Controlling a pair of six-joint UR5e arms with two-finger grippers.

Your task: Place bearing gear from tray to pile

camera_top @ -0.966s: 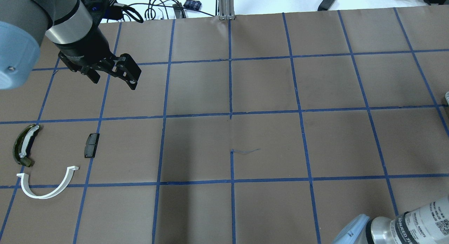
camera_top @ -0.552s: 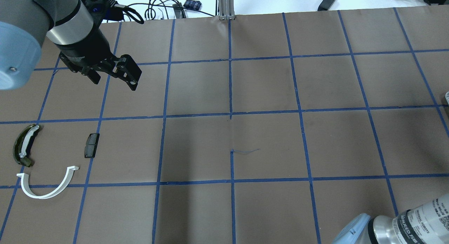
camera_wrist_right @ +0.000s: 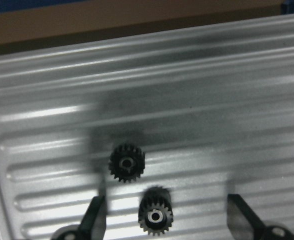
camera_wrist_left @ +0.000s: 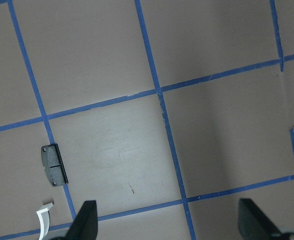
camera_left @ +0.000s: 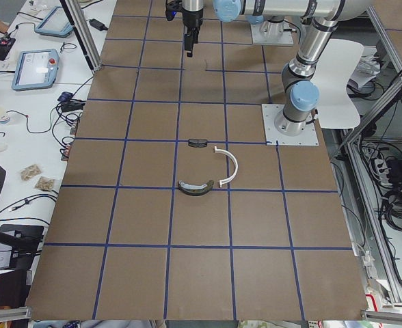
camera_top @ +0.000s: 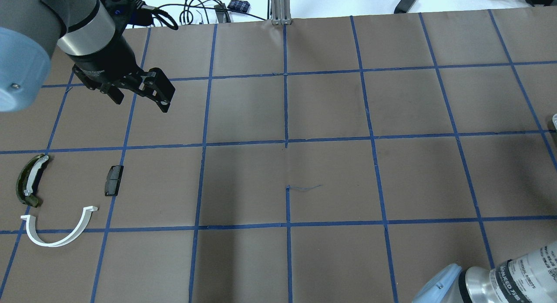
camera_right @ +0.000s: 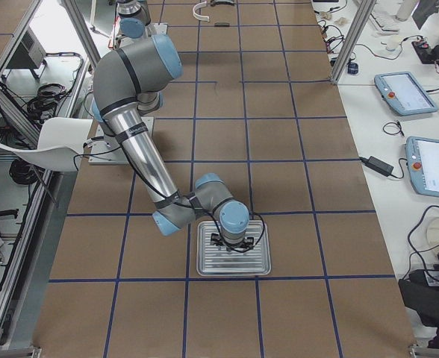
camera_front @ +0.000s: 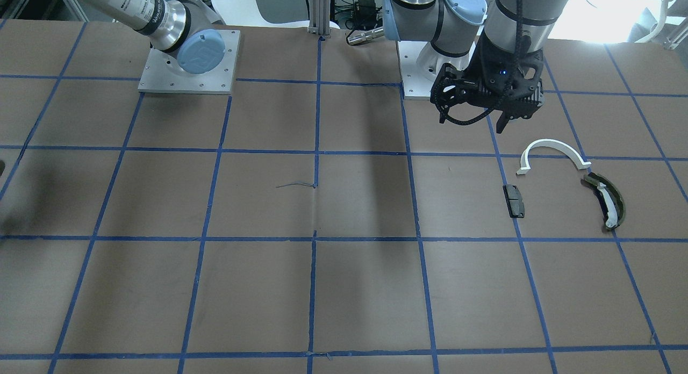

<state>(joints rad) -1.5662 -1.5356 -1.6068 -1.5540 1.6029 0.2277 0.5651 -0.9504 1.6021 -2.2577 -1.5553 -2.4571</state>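
The pile lies at the table's left in the overhead view: a white half-ring arc, an olive-green curved piece and a small black block. My left gripper hangs open and empty above the table, beyond the pile; its wrist view shows the black block. My right gripper is open low over the ribbed metal tray. Two small dark gears lie on the tray: one gear sits between the fingers, the other gear just beyond them.
The tray sits at the table's far right end, out of the overhead view. Brown paper with blue tape grid lines covers the table. Cables and a metal post stand at the far edge.
The right arm's visible part has shifted slightly to the right in the overhead view. The left gripper has hardly moved and stays open.
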